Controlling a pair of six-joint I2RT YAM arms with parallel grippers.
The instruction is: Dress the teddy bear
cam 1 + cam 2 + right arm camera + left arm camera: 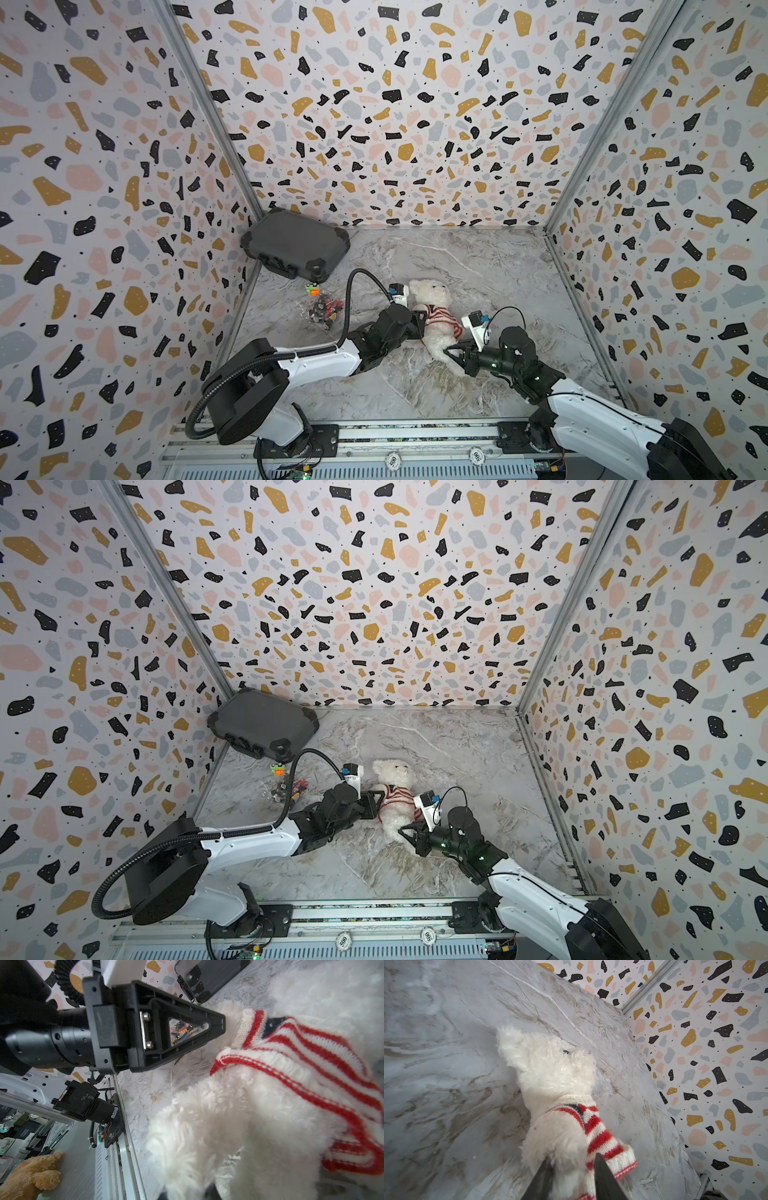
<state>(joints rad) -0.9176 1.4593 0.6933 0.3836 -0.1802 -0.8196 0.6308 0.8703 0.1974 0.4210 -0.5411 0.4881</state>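
The white teddy bear (430, 293) (395, 773) lies on its back on the marble table, head toward the far wall, in both top views. A red-and-white striped sweater (444, 319) (600, 1136) (311, 1053) covers its chest. My left gripper (424, 321) (376, 802) (572, 1159) reaches in from the left, with its jaws closing round the bear's fluffy arm at the sleeve opening. My right gripper (449, 352) (402, 831) (187, 1190) is shut on the fur of the bear's leg, at the near end of the body.
A dark grey hard case (297, 245) leans in the far left corner. A clear bag of small colourful parts (326, 309) and a small orange-green toy (313, 289) lie left of the left arm. Patterned walls enclose three sides. A brown plush toy (31, 1176) sits outside the cell.
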